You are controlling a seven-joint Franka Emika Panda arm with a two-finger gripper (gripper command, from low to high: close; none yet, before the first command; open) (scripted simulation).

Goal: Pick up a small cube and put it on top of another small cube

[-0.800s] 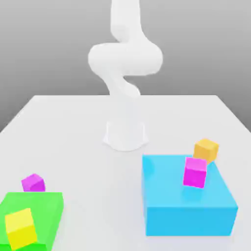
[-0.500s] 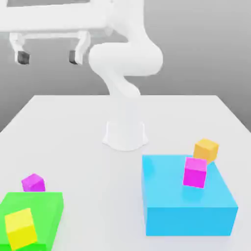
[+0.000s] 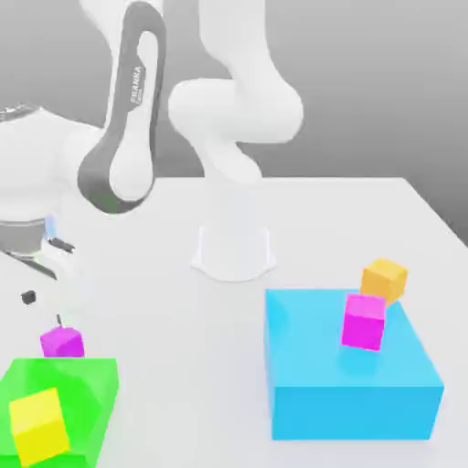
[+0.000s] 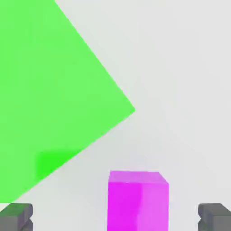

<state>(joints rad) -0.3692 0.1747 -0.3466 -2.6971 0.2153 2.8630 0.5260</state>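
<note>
The small cube, plain magenta-purple, rests on the white table just behind the green block at the exterior view's left. My gripper hangs open slightly above it, not touching. In the hand view the small cube lies between the two dark fingertips, with a wide gap on each side. A slightly larger, pinker magenta cube stands on the big blue block. An orange cube sits on that block's back edge.
A yellow cube lies on the green block, whose corner reaches close to the small cube. The arm's white base stands mid-table. The arm's grey elbow leans over the table's left part.
The arm has swung down from high at the back to the table's left, bringing the open gripper low over the small purple cube. No cube has moved.
</note>
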